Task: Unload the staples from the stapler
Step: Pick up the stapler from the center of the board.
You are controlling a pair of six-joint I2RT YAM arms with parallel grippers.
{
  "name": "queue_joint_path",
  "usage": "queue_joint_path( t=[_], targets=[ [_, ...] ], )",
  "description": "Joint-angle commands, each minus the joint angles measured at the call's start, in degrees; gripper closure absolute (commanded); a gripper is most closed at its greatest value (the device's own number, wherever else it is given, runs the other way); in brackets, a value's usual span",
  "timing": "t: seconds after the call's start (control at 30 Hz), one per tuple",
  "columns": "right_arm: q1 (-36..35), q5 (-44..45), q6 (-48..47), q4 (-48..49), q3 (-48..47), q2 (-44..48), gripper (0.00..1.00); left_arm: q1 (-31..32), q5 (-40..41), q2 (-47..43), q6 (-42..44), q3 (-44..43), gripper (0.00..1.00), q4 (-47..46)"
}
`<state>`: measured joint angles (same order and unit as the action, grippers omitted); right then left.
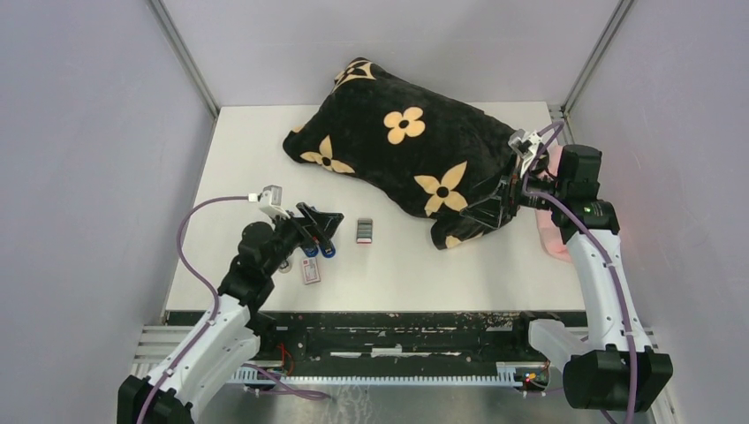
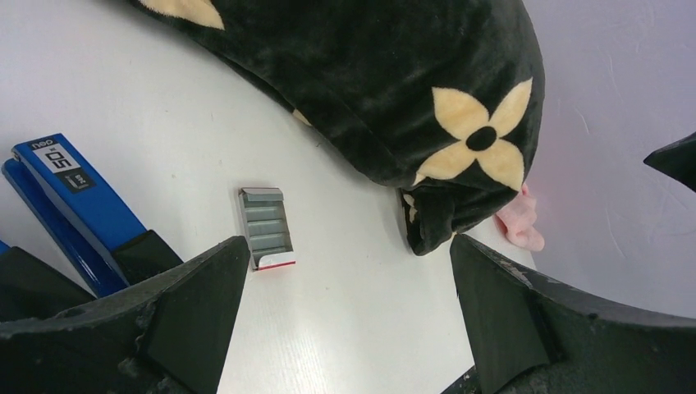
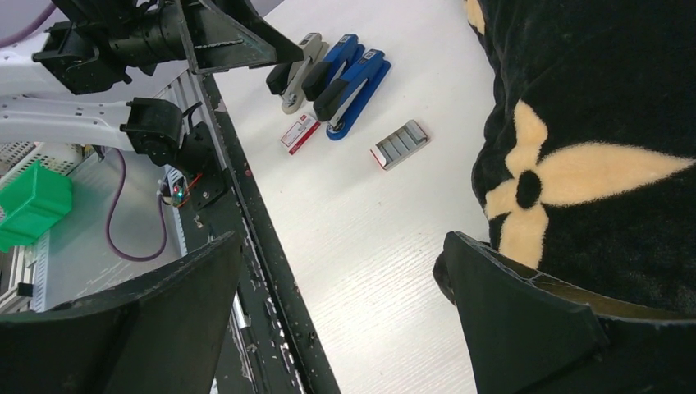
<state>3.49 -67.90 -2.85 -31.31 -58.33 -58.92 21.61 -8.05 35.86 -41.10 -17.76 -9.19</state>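
Staples (image 3: 400, 144) lie near three staplers (image 3: 345, 78) in my right wrist view; overhead, my left arm (image 1: 256, 256) half hides those. Left gripper (image 2: 349, 246) and right gripper (image 3: 341, 246) both gape apart, empty.

The left arm (image 1: 216, 322) and the right arm (image 1: 599, 274) are built of white links joined by black joints, and a purple cable (image 1: 187, 231) is run along each. The left gripper (image 2: 349, 240) and the right gripper (image 3: 343, 238) are fitted with black, wedge-shaped fingers (image 2: 193, 312), scuffed at the edges. A small green light (image 1: 587, 209) is seen on the right arm.
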Motion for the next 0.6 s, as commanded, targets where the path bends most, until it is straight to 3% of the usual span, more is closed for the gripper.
queue_joint_path(
  t=[0.0, 0.23, 0.4, 0.57],
  targets=[
    [-0.03, -0.04, -2.63, -0.14, -1.82, 1.42, 0.01, -0.25, -2.05, 3.26, 4.14, -4.74, 0.02, -2.32],
    [-0.04, 0.13, -0.41, 2.88, -0.3, 2.89, 0.01, -0.19, 0.98, 6.09, 2.8, -9.04, 0.04, 6.74],
    [-0.04, 1.1, 1.09, 5.16, 0.95, 4.23, 0.01, 0.05, 2.7, 5.46, 1.56, -10.43, 0.04, 8.27],
    [-0.11, 1.58, 1.5, 5.69, 1.23, 5.1, 0.01, 3.43, 8.54, 5.96, 3.89, -12.38, 0.04, 12.86]
  ],
)
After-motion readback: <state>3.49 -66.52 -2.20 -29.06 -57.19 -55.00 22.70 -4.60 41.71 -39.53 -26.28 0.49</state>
